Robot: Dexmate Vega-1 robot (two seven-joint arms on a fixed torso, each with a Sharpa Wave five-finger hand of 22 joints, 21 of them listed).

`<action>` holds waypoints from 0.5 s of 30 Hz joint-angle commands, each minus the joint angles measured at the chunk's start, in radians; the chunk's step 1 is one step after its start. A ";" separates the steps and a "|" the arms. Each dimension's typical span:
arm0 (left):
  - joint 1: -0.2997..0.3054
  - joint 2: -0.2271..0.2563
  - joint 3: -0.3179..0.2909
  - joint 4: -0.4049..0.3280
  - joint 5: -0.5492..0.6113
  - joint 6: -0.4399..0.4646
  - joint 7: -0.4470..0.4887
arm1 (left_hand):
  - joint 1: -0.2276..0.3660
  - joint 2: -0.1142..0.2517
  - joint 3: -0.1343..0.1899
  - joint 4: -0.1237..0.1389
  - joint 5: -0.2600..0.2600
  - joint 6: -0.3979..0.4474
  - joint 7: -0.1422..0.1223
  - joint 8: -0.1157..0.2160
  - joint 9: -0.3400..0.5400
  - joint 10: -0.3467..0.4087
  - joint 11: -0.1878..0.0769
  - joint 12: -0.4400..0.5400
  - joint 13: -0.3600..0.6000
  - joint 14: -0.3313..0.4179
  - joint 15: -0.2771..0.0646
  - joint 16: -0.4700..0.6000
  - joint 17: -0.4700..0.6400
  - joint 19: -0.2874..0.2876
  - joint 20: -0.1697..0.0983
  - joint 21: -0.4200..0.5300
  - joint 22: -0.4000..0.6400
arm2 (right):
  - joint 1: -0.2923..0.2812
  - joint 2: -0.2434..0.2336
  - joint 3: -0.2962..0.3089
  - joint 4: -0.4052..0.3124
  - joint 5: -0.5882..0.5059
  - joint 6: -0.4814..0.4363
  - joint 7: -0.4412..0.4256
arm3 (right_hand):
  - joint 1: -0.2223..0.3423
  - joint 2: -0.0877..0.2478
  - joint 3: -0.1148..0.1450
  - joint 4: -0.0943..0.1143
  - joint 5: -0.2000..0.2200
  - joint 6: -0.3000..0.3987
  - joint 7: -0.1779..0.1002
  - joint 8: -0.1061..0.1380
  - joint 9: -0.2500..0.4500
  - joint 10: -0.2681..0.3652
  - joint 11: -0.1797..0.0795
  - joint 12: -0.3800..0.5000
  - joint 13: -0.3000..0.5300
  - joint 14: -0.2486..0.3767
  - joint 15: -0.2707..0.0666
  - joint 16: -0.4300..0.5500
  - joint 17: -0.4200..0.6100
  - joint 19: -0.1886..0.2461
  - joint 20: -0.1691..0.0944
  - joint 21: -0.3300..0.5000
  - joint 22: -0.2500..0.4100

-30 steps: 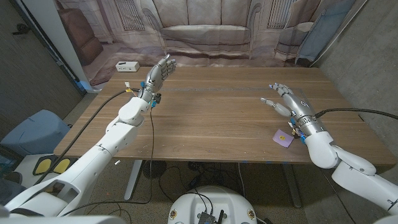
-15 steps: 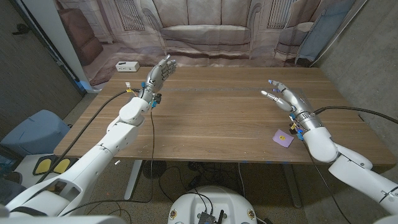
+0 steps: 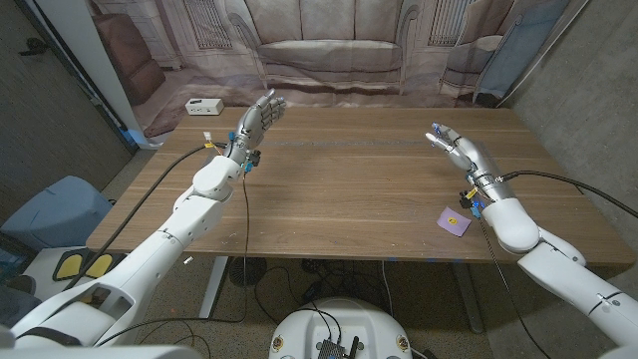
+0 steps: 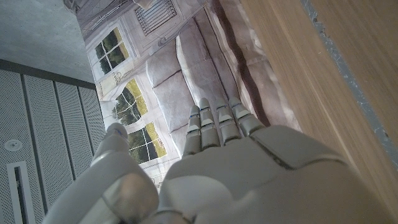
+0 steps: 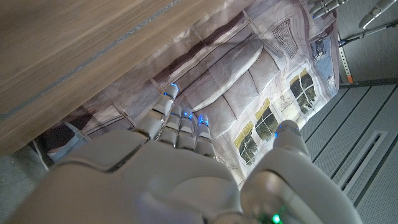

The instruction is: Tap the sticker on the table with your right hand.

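Sticker (image 3: 455, 221): one, small purple square with a yellow mark at centre, lying flat on the wooden table (image 3: 349, 189) near the front edge, toward the right end. Count one; no second sticker seen.

Right hand (image 3: 457, 147): one, raised above the table, fingers extended and slightly apart, holding nothing. Sticker at about 6 o'clock from the fingertips in the head view, back toward the robot, just beside the right wrist and forearm. Fingers point away from the sticker toward the table's far side. Judged next move: draw the hand back and lower it onto the sticker. Far nearer of the two hands; sticker well apart from the left one.

Left hand (image 3: 257, 117): one, at about 10 o'clock from the table's middle, near the far left edge, lifted, fingers straight and close together, holding nothing.

White power strip (image 3: 203, 107): one, at the far left corner, beyond the left hand.

Printed backdrop (image 3: 329, 50): one, showing a sofa and windows, hanging behind the table's far edge.
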 commanded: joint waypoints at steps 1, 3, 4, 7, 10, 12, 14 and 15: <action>-0.003 -0.003 0.001 0.008 -0.007 0.001 -0.008 | 0.009 -0.006 0.006 0.002 -0.001 0.009 0.002 0.000 0.003 0.009 0.004 0.001 0.001 0.010 0.001 -0.001 0.002 0.005 -0.002 -0.001 0.003 | 0.080 0.060 -0.032 0.085 0.184 0.084 0.120 | 0.006 0.007 -0.006 0.008 0.001 0.048 0.011 0.013 0.002 -0.016 0.008 -0.014 0.001 -0.019 0.011 -0.011 0.005 -0.020 0.002 -0.020 0.001; -0.002 -0.002 0.001 0.007 -0.008 0.001 -0.008 | 0.009 -0.005 0.006 0.002 -0.001 0.009 0.002 0.000 0.003 0.009 0.001 0.001 0.001 0.010 0.001 -0.001 0.002 0.005 -0.002 -0.001 0.003 | 0.097 0.070 -0.039 0.100 0.210 0.095 0.140 | 0.005 0.008 -0.007 0.009 0.001 0.076 0.022 0.022 0.003 -0.017 0.012 -0.018 0.001 -0.024 0.014 -0.015 0.006 -0.023 0.004 -0.027 0.001; -0.002 -0.002 0.001 0.007 -0.008 0.001 -0.009 | 0.009 -0.005 0.006 0.002 -0.001 0.009 0.002 0.000 0.003 0.008 0.008 0.000 0.001 0.010 0.001 -0.001 0.002 0.005 -0.002 -0.001 0.003 | 0.105 0.075 -0.042 0.108 0.221 0.098 0.148 | 0.004 0.009 -0.007 0.010 0.001 0.081 0.022 0.023 0.004 -0.016 0.015 -0.018 0.001 -0.024 0.014 -0.016 0.006 -0.022 0.004 -0.028 0.001; -0.001 -0.001 0.000 0.007 -0.010 -0.001 -0.011 | 0.009 -0.005 0.006 0.002 -0.001 0.009 0.002 0.000 0.003 0.009 0.006 0.000 0.001 0.010 0.001 -0.001 0.002 0.005 -0.002 -0.001 0.003 | 0.138 0.095 -0.057 0.144 0.270 0.114 0.190 | 0.003 0.008 -0.009 0.011 0.001 0.072 0.016 0.018 0.004 -0.013 0.014 -0.018 0.001 -0.021 0.012 -0.016 0.007 -0.021 0.002 -0.029 0.001; 0.000 -0.002 -0.001 0.007 -0.011 -0.004 -0.010 | 0.010 -0.005 0.006 0.002 -0.001 0.009 0.003 0.000 0.003 0.009 0.006 0.000 0.001 0.010 0.001 -0.001 0.002 0.006 -0.002 -0.001 0.003 | 0.160 0.103 -0.067 0.165 0.281 0.118 0.202 | 0.001 0.008 -0.010 0.013 0.001 0.058 0.014 0.011 0.004 -0.010 0.011 -0.018 0.001 -0.019 0.012 -0.016 0.008 -0.017 -0.002 -0.031 0.002; 0.002 -0.002 -0.002 0.006 -0.012 -0.005 -0.008 | 0.010 -0.005 0.006 0.002 -0.001 0.009 0.002 0.000 0.003 0.009 0.009 0.000 0.001 0.010 0.001 -0.001 0.002 0.006 -0.002 -0.001 0.003 | 0.174 0.108 -0.074 0.180 0.284 0.123 0.212 | 0.000 0.008 -0.011 0.013 0.001 0.050 0.013 0.007 0.004 -0.009 0.011 -0.019 0.002 -0.018 0.010 -0.016 0.008 -0.016 -0.003 -0.031 0.002; 0.005 -0.001 -0.004 0.003 -0.013 -0.004 -0.006 | 0.010 -0.005 0.007 0.002 -0.001 0.008 0.002 -0.001 0.003 0.008 0.007 0.000 0.001 0.010 0.002 -0.001 0.002 0.006 -0.002 -0.001 0.003 | 0.188 0.110 -0.081 0.193 0.288 0.127 0.223 | -0.001 0.008 -0.011 0.014 0.001 0.049 0.014 0.006 0.004 -0.009 0.012 -0.019 0.002 -0.018 0.011 -0.017 0.008 -0.016 -0.002 -0.032 0.002; 0.006 0.000 -0.004 0.001 -0.012 -0.004 -0.006 | 0.010 -0.004 0.007 0.002 -0.001 0.006 0.004 -0.002 0.003 0.009 0.007 0.000 0.001 0.011 0.001 -0.001 0.002 0.005 -0.002 -0.001 0.003 | 0.194 0.111 -0.084 0.197 0.292 0.126 0.227 | -0.001 0.008 -0.012 0.014 0.001 0.048 0.014 0.006 0.004 -0.010 0.012 -0.020 0.002 -0.018 0.012 -0.017 0.008 -0.016 -0.001 -0.032 0.002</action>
